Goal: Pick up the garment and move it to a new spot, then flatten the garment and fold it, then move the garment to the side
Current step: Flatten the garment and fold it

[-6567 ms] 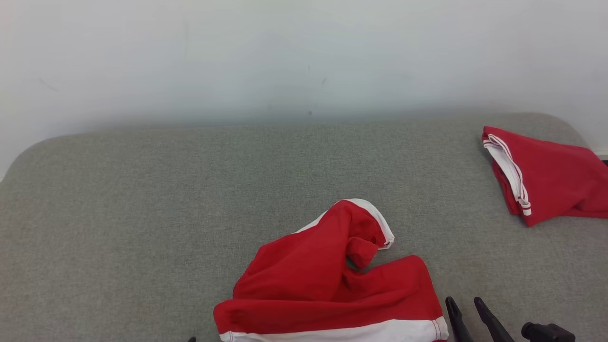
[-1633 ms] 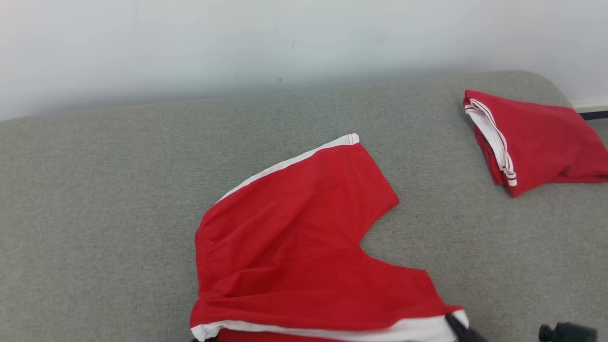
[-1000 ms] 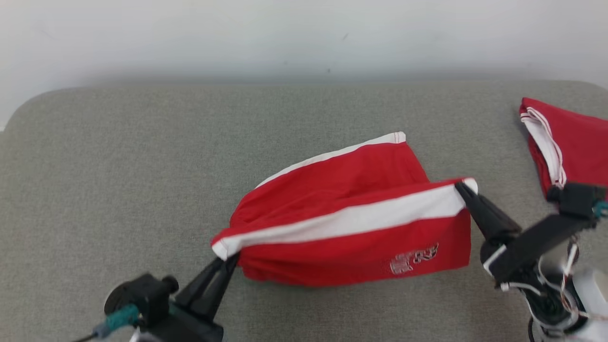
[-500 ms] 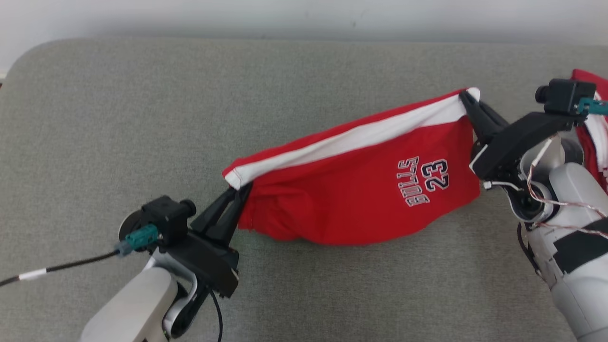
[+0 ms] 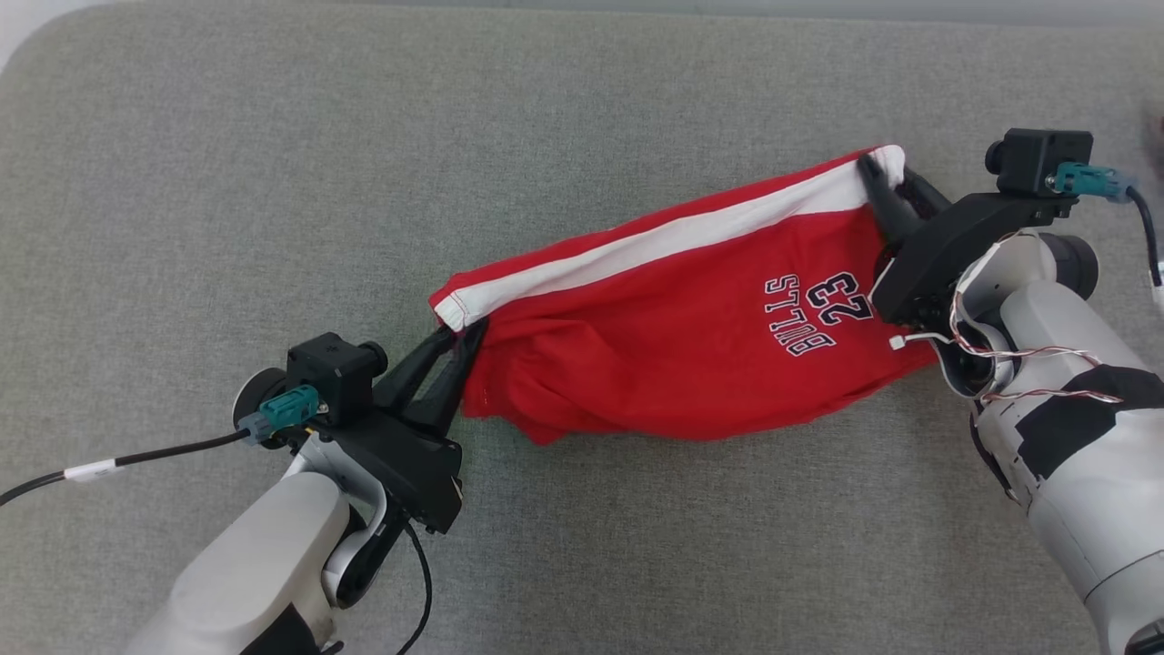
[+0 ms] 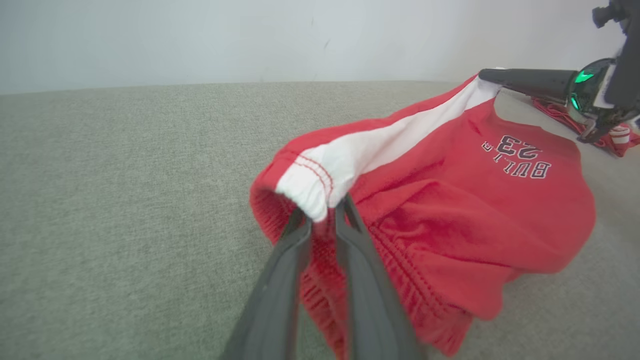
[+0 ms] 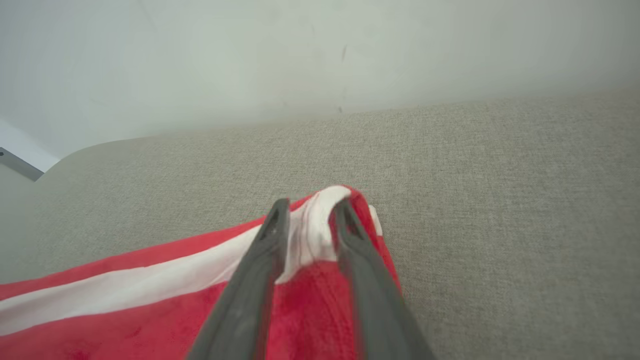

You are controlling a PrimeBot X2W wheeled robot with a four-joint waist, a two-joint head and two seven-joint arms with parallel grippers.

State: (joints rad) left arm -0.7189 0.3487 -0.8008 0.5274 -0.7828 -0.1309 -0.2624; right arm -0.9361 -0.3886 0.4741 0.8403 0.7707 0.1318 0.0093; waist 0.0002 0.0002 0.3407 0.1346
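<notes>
My left gripper (image 5: 461,338) is low over the grey cushion (image 5: 273,164), fingers narrow, pinching one end of the red shorts (image 5: 691,346) by the white band. The shorts stretch across mid-cushion, belly sagging onto it. My right gripper (image 5: 887,182) nips the far end, fingers close together.

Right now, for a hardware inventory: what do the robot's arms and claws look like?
The left forearm and right forearm are rounded, pale grey, the right patched with black tape. The left claw and right claw each have two long dark fingers. Each wrist carries a black camera box with a teal plug; a black cable leaves the left, thin reddish wires loop at the right.
</notes>
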